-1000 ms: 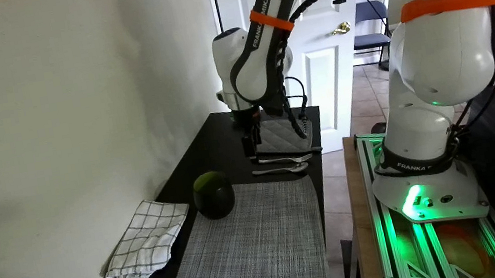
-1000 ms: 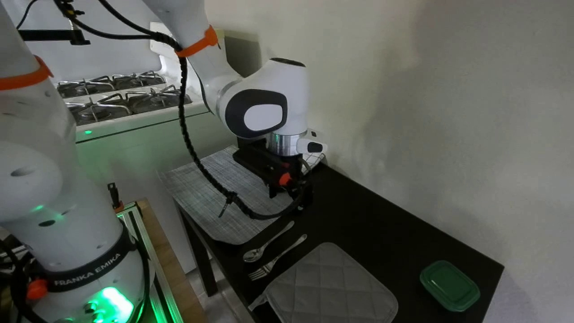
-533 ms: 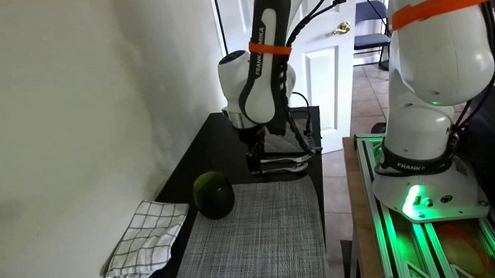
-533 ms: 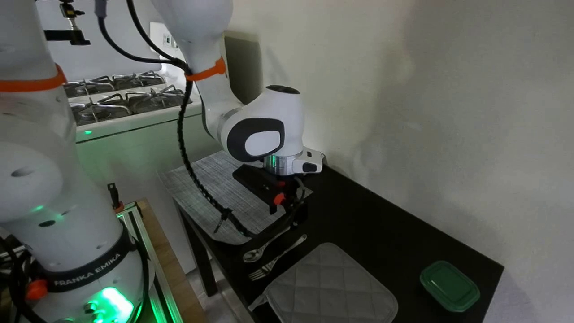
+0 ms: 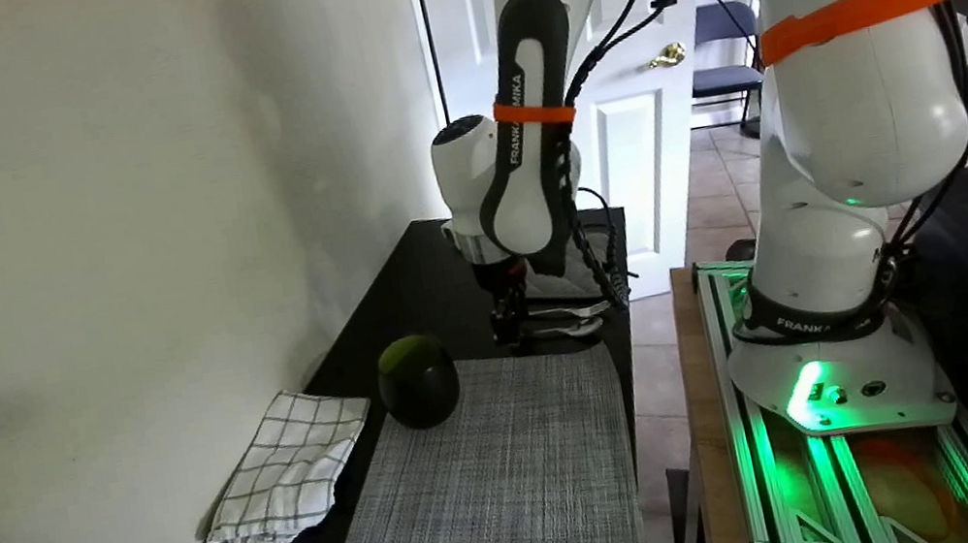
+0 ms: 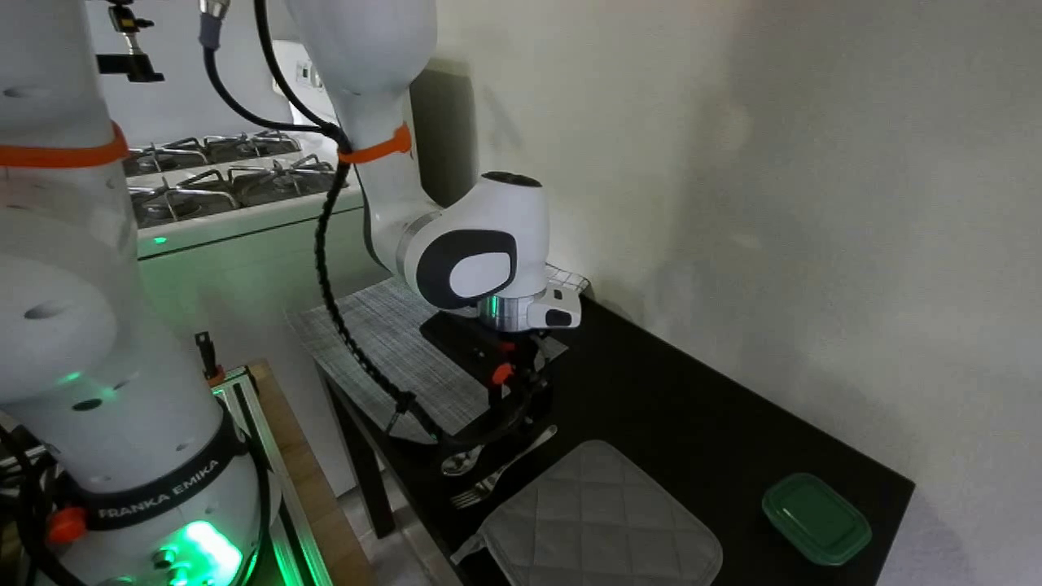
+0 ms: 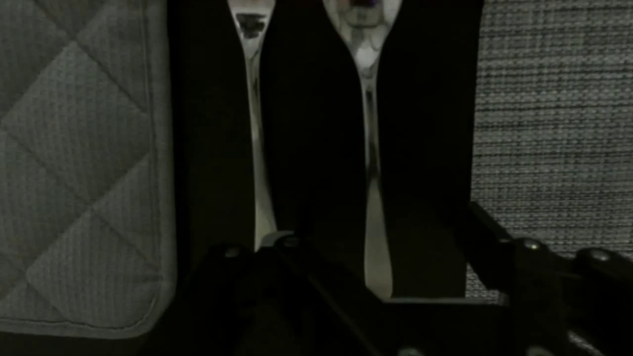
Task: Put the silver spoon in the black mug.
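The silver spoon (image 7: 372,113) lies on the dark table between a fork and the woven placemat. In an exterior view its bowl (image 5: 585,327) shows beside the gripper; it also shows in an exterior view (image 6: 461,461), with its handle mostly hidden by the gripper and cable. My gripper (image 7: 383,222) is open and low over the handle end. Its fingers stand apart, one on each side of the handle; I cannot tell whether they touch the table. The black mug (image 5: 420,385) stands at the placemat's far left corner, left of the gripper (image 5: 510,336). Elsewhere it is hidden or out of view.
A silver fork (image 7: 254,99) lies parallel to the spoon, close to one finger. Beyond it is a grey quilted pad (image 6: 602,521). The placemat (image 5: 519,482) lies on the other side. A checkered cloth (image 5: 290,466), a green container (image 6: 816,518) and the wall (image 5: 141,221) are around.
The arm has come down, and the gripper has lowered over the handle end of the spoon. The spoon, fork and mug have not moved.
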`<state>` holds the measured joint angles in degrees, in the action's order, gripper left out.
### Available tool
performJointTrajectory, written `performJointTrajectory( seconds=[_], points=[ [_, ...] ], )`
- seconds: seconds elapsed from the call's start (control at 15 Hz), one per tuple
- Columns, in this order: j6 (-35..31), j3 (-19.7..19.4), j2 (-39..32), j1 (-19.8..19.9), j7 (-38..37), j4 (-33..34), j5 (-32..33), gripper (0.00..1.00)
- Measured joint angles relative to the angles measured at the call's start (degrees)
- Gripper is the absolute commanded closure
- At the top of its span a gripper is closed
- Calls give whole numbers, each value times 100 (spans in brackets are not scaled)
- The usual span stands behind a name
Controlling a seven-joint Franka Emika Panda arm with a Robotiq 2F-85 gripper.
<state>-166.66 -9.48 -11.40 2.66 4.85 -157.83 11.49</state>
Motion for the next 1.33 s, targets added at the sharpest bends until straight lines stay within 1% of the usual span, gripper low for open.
performJointTrajectory(
  seconds=[0.07, 0.2, 0.27, 0.33, 0.4, 0.6, 1.33],
  points=[
    [0, -29, -18, -13, -37, 9, 50, 66],
    [0, -90, -38, -49, -111, 22, 144, 80],
    [0, -114, -42, -59, -144, 26, 188, 88],
    [0, -136, -44, -69, -166, 30, 230, 95],
    [-1, -152, -43, -84, -193, 35, 267, 100],
    [-1, -205, -46, -143, -284, 43, 366, 97],
    [-1, -263, -35, -199, -375, 71, 423, 97]
  ],
)
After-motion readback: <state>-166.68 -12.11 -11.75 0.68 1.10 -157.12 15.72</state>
